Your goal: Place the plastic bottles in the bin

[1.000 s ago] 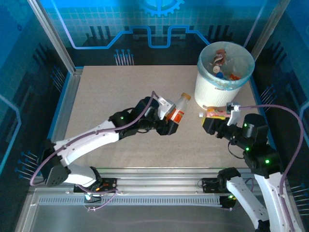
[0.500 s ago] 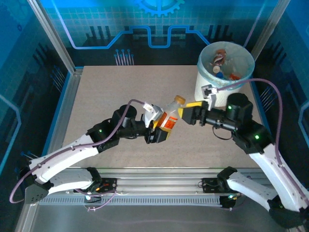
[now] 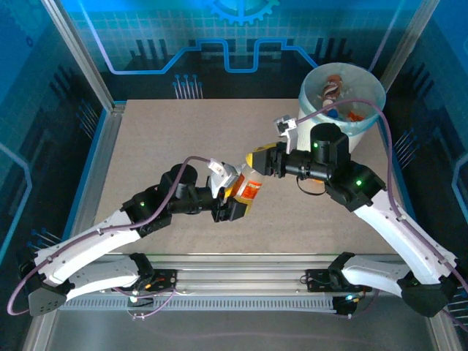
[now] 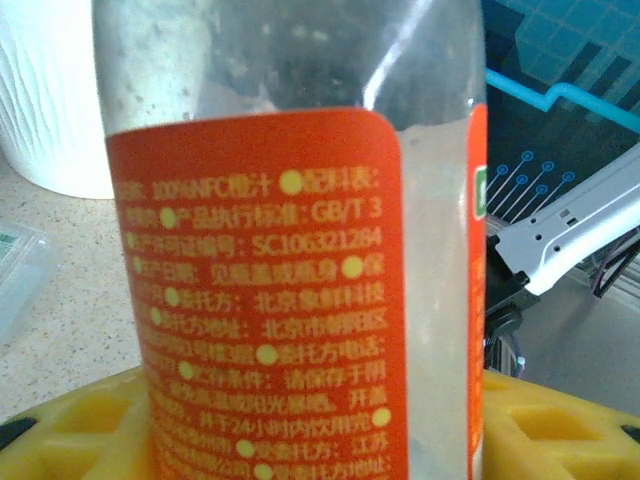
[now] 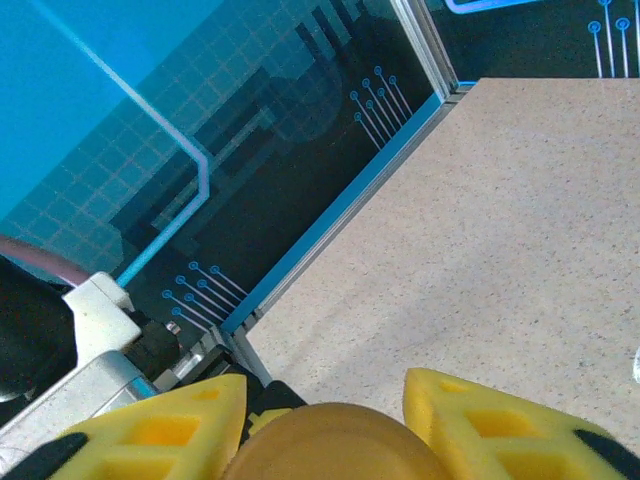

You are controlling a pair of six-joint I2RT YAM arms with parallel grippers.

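Note:
A clear plastic bottle (image 3: 249,189) with an orange label is held over the middle of the table, tilted, cap end towards the bin. My left gripper (image 3: 234,198) is shut on its lower body. In the left wrist view the bottle (image 4: 290,290) stands between the yellow fingers (image 4: 80,430). My right gripper (image 3: 258,159) is at the bottle's top. In the right wrist view the orange-brown cap (image 5: 335,450) lies between the spread yellow fingers (image 5: 510,420). The bin (image 3: 306,129), a white bucket with a light-blue bag, stands at the back right and holds several bottles (image 3: 333,86).
The bin's ribbed white wall (image 4: 45,110) is just behind the bottle. Aluminium rails (image 3: 99,161) and blue panels close in the table (image 3: 168,139) on the left, back and right. The right arm (image 3: 365,197) reaches across in front of the bin.
My right gripper swung left from beside the bin to the bottle's cap. My left gripper drew the bottle up and a little left.

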